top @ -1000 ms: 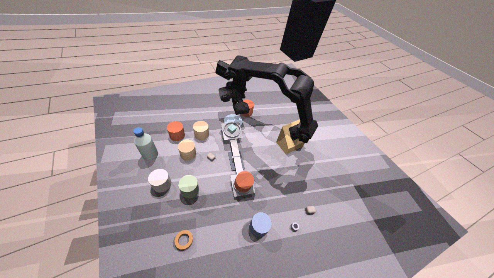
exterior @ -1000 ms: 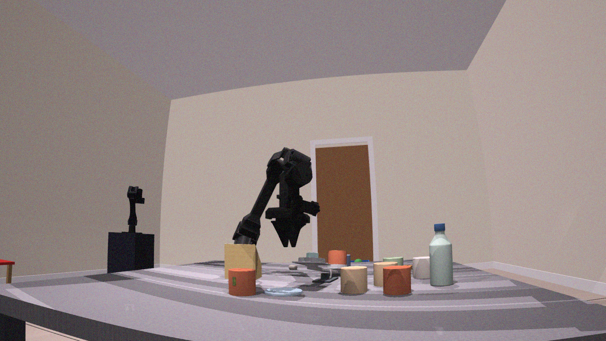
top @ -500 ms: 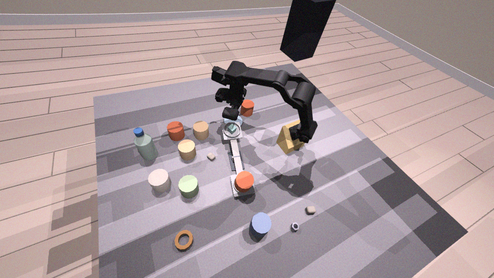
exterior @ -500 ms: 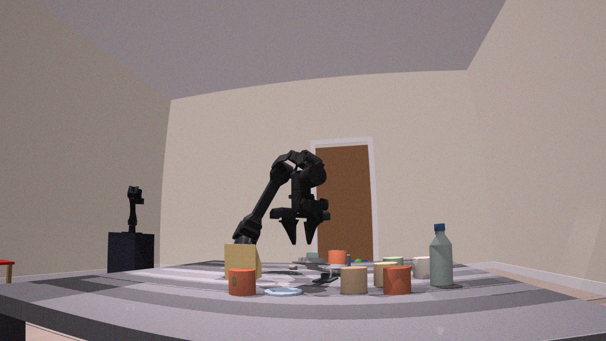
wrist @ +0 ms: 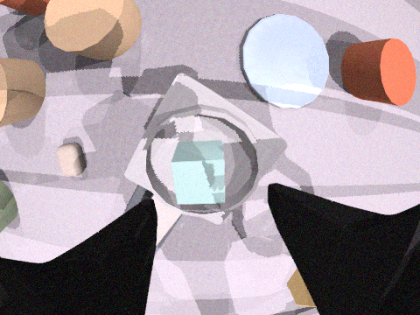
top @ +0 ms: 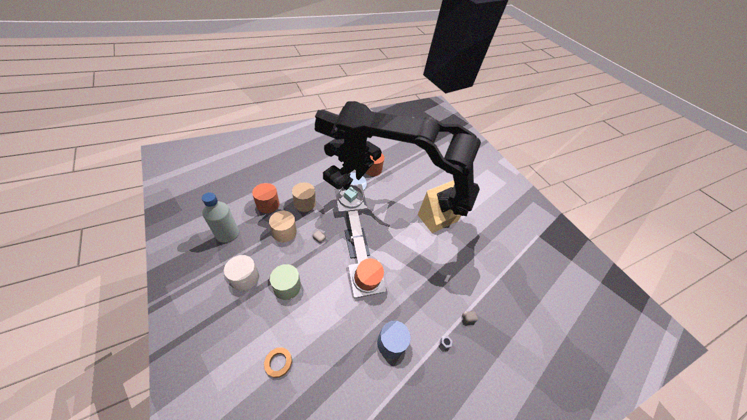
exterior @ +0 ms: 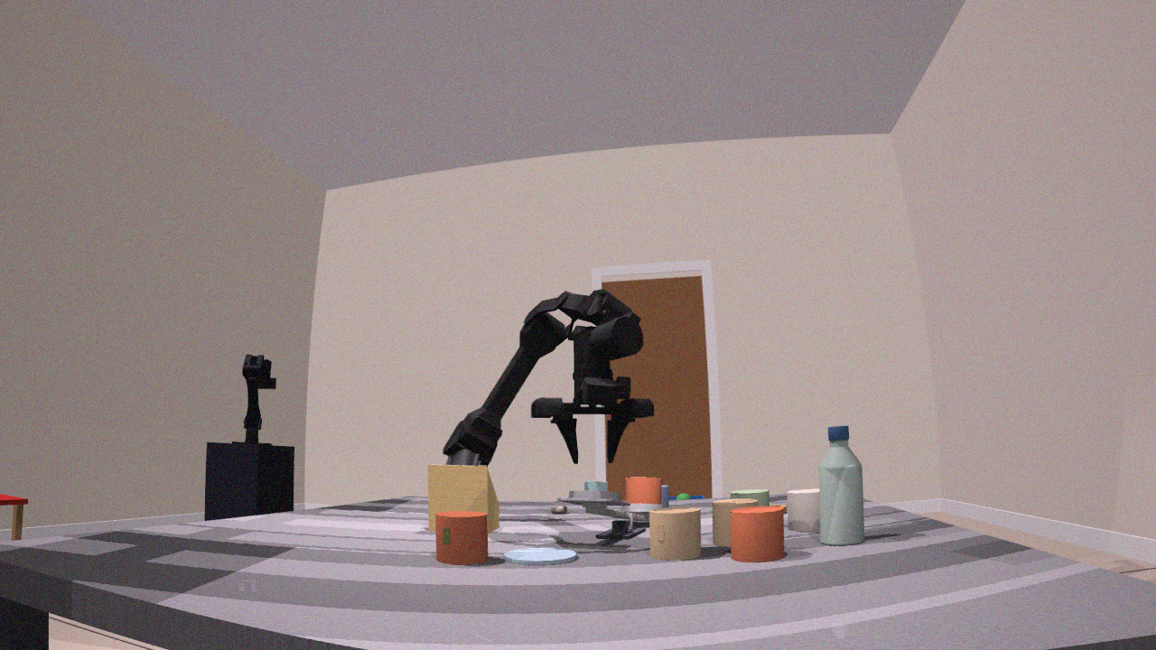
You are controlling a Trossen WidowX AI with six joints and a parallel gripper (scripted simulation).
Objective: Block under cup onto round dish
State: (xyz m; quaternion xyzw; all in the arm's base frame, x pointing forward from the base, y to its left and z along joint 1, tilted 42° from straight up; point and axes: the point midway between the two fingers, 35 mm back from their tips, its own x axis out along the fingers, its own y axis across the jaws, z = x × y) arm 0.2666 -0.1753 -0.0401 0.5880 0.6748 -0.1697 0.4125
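The pale teal block [top: 350, 195] [exterior: 595, 487] [wrist: 199, 181] sits uncovered in the ringed tray at one end of the balance [top: 354, 224] [wrist: 269, 150]. An orange cup [top: 369, 273] [exterior: 643, 490] stands upright on the other end. My gripper [exterior: 593, 462] [wrist: 212, 200] is open and empty, pointing down above the block's end. The light blue round dish [top: 360, 180] [exterior: 539, 556] [wrist: 286, 61] lies beyond that end, partly hidden in the top view. Another orange cup [top: 376, 165] [exterior: 461, 537] [wrist: 364, 72] stands upright beside the dish, not over it.
Tan cups [top: 303, 197] [top: 282, 227], another orange cup [top: 265, 198] [exterior: 757, 533] and a bottle [top: 223, 224] [exterior: 840, 501] stand on one side. White [top: 240, 272], green [top: 285, 282] and blue [top: 394, 339] cylinders stand farther off. A yellow wedge [top: 432, 211] [exterior: 456, 493] is near the arm's base.
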